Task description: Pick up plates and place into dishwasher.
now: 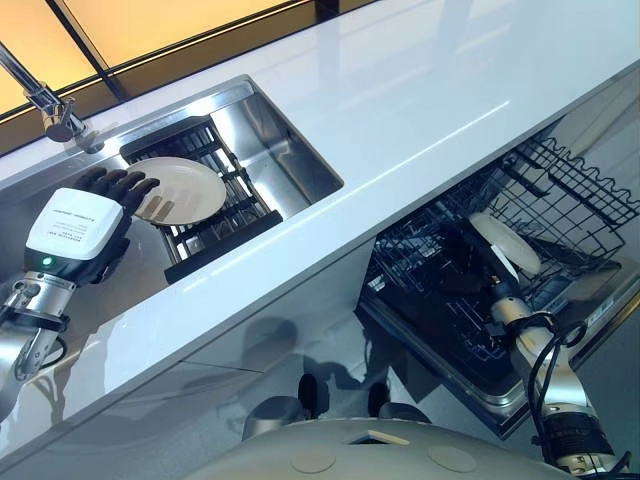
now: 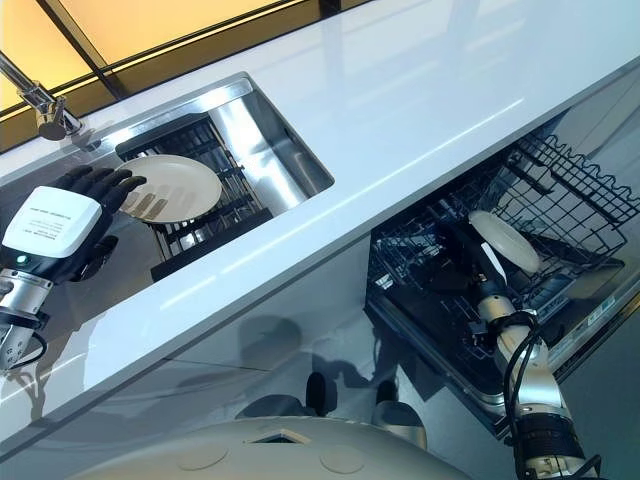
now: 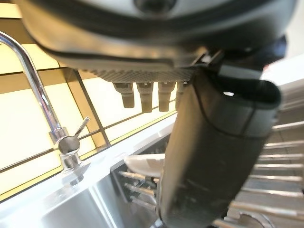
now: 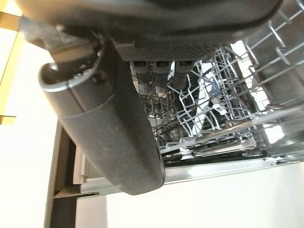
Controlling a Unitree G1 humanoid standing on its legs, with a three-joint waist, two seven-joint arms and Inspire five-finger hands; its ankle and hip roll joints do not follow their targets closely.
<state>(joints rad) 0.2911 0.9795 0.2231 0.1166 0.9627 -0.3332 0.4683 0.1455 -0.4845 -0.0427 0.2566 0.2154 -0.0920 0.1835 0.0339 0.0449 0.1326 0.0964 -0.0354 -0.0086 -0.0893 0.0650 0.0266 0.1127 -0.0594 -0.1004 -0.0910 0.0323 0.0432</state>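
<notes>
A: Left hand (image 1: 112,190), left of frame, fingers spread nearly straight over the rim of the plate (image 1: 185,188) lying on the dark rack (image 1: 215,235) in the sink (image 1: 285,150). Nothing gripped yet.

B: Right hand (image 1: 492,275)?

A: Lower right, inside the dishwasher basket (image 1: 570,200), just beside a second plate (image 1: 505,242) already standing there. Its wrist view shows straight fingers holding nothing.

B: Advice for the pick?

A: Probably slide the thumb under the rim, fingers on top, pinch firmly, lift level clear of the faucet (image 1: 45,100).
</notes>
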